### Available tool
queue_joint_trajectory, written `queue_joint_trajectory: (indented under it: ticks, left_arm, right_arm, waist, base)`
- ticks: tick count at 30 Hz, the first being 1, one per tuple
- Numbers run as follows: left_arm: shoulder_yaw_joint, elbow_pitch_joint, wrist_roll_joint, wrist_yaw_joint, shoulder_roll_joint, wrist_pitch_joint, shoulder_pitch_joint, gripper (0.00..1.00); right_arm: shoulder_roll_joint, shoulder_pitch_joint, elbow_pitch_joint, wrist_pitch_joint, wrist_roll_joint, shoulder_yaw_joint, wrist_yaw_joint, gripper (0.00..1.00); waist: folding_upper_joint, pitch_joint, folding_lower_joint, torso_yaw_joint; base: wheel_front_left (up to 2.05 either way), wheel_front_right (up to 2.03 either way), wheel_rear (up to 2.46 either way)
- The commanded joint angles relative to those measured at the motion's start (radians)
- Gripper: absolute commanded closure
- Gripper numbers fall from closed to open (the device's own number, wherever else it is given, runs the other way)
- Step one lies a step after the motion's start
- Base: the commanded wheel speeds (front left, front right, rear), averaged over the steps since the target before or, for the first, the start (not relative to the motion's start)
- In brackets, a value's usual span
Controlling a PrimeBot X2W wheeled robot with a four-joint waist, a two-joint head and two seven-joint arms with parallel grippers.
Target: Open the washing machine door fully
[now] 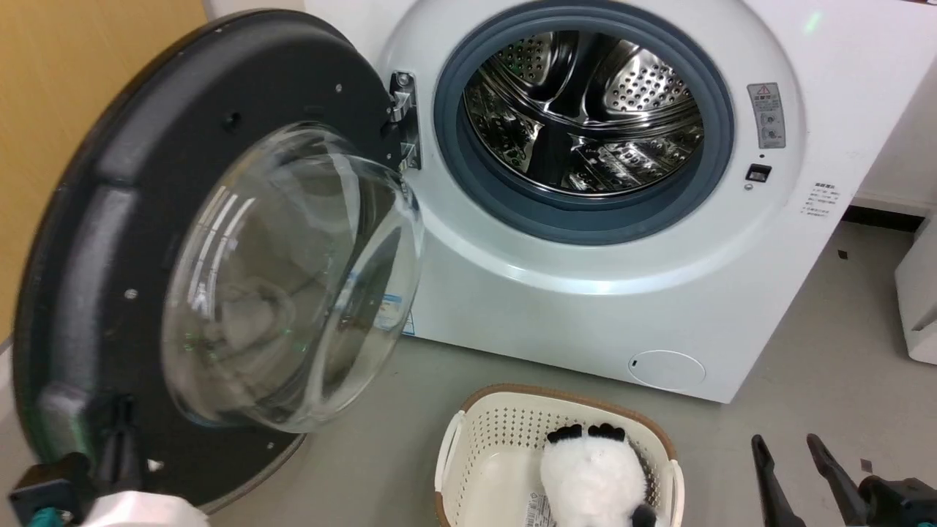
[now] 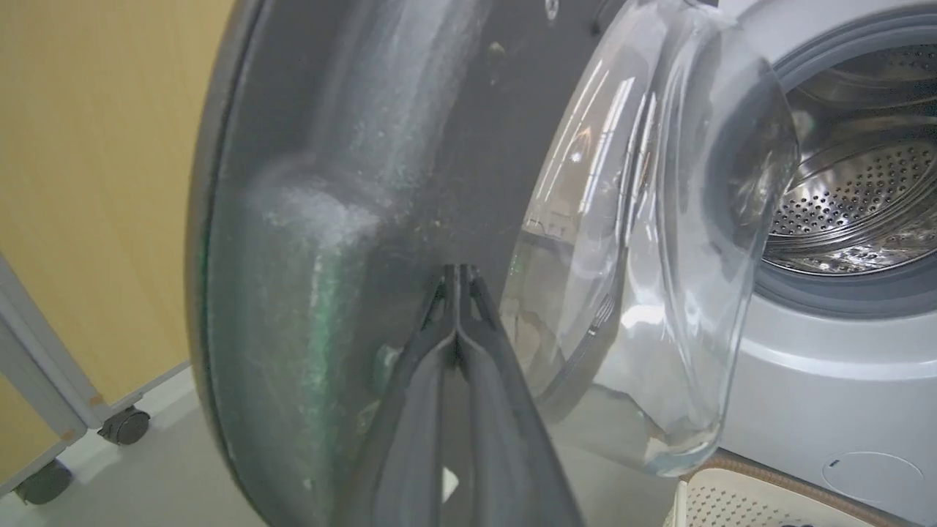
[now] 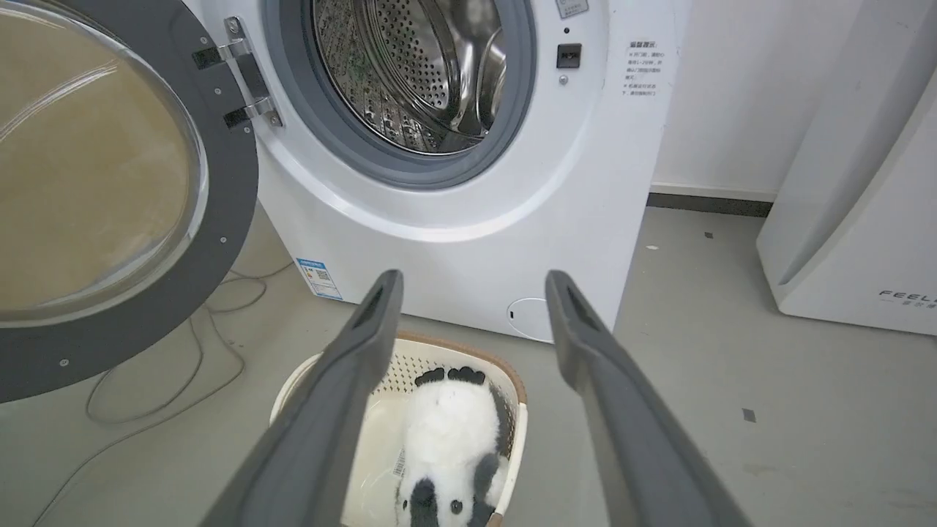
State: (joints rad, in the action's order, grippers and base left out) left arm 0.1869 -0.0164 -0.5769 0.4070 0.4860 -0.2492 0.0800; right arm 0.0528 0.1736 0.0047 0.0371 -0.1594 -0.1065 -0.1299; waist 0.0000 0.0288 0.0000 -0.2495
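The washing machine door (image 1: 110,241) stands swung wide at left, its glass bowl (image 1: 293,278) bulging into the approach. The drum mouth (image 1: 582,110) lies unobstructed. A basket (image 1: 505,428) blocks the floor (image 1: 790,351) before the washing machine (image 1: 695,307); bare floor separates the basket from the white appliance (image 1: 919,307).

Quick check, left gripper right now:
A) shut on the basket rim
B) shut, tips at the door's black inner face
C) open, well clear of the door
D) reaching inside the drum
B: in the left wrist view the left gripper has its two fingers pressed together, with the tips at the black inner face of the washing machine door, just beside the glass bowl.
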Motion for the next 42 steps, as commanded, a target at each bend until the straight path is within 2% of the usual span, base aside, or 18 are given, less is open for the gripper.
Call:
queue_joint_trajectory:
  ticks: [1, 8, 11, 14, 21, 28, 29, 31, 32, 38, 42]
  left_arm:
    - [-0.022, -0.022, 0.000, -0.010, 0.004, -0.009, -0.013, 1.00]
    - [-0.138, -0.116, 0.033, -0.085, -0.027, -0.012, -0.042, 1.00]
    - [-0.173, -0.156, 0.052, -0.128, -0.039, -0.012, -0.064, 1.00]
    - [-0.195, -0.171, 0.081, -0.153, -0.064, -0.012, -0.076, 1.00]
    - [-0.246, -0.149, 0.121, -0.186, -0.169, -0.012, -0.005, 1.00]
    - [-0.210, -0.059, 0.161, -0.215, -0.282, -0.013, 0.116, 1.00]
    - [-0.195, -0.045, 0.172, -0.219, -0.293, -0.013, 0.131, 0.98]
    - [-0.165, -0.025, 0.186, -0.225, -0.315, -0.013, 0.154, 0.38]
    - [-0.138, -0.006, 0.204, -0.224, -0.334, -0.013, 0.169, 0.00]
    - [-0.064, 0.016, 0.253, -0.215, -0.375, -0.013, 0.164, 0.00]
    - [-0.037, 0.001, 0.268, -0.222, -0.382, -0.013, 0.144, 0.00]
  right_arm:
    - [-0.003, 0.003, 0.000, 0.003, -0.006, 0.002, -0.001, 0.00]
    - [-0.003, 0.004, 0.002, 0.004, -0.009, -0.004, -0.001, 0.00]
    - [-0.003, 0.001, 0.003, 0.003, -0.009, -0.001, -0.001, 0.00]
    - [-0.003, -0.004, 0.004, 0.001, -0.005, 0.002, -0.001, 0.00]
    - [-0.003, -0.008, 0.011, 0.005, -0.010, 0.013, -0.001, 0.00]
    - [-0.003, -0.005, 0.015, 0.012, -0.007, 0.015, -0.001, 0.00]
    - [-0.003, -0.005, 0.015, 0.011, -0.005, 0.017, -0.001, 0.00]
    - [-0.003, -0.005, 0.013, 0.008, -0.001, 0.019, -0.001, 0.00]
    - [-0.003, -0.005, 0.008, 0.006, 0.005, 0.017, -0.001, 0.00]
    - [-0.003, -0.006, -0.010, -0.004, 0.026, 0.020, -0.001, 0.00]
    - [-0.003, -0.007, -0.025, -0.011, 0.041, 0.025, -0.001, 0.00]
  waist:
    - [0.0000, 0.000, 0.0000, 0.005]
    - [0.0000, -0.006, 0.0000, 0.012]
    - [0.0000, -0.010, 0.0000, 0.009]
    - [0.0000, -0.010, 0.0000, 0.010]
    - [0.0000, -0.004, 0.0000, 0.027]
    - [0.0000, 0.003, 0.0000, 0.045]
    - [0.0000, 0.004, 0.0000, 0.047]
    - [0.0000, 0.007, 0.0000, 0.053]
    - [0.0000, 0.010, 0.0000, 0.059]
    - [0.0000, 0.019, 0.0000, 0.095]
    - [0.0000, 0.021, 0.0000, 0.123]
  base:
    - [0.00, 0.00, 0.00]
    - [0.00, 0.00, 0.00]
    - [0.00, 0.00, 0.00]
    - [0.00, 0.00, 0.00]
    - [0.00, 0.00, 0.00]
    - [0.00, 0.00, 0.00]
    - [0.00, 0.00, 0.00]
    - [0.00, 0.00, 0.00]
    - [0.00, 0.00, 0.00]
    - [0.00, 0.00, 0.00]
    - [0.00, 0.00, 0.00]
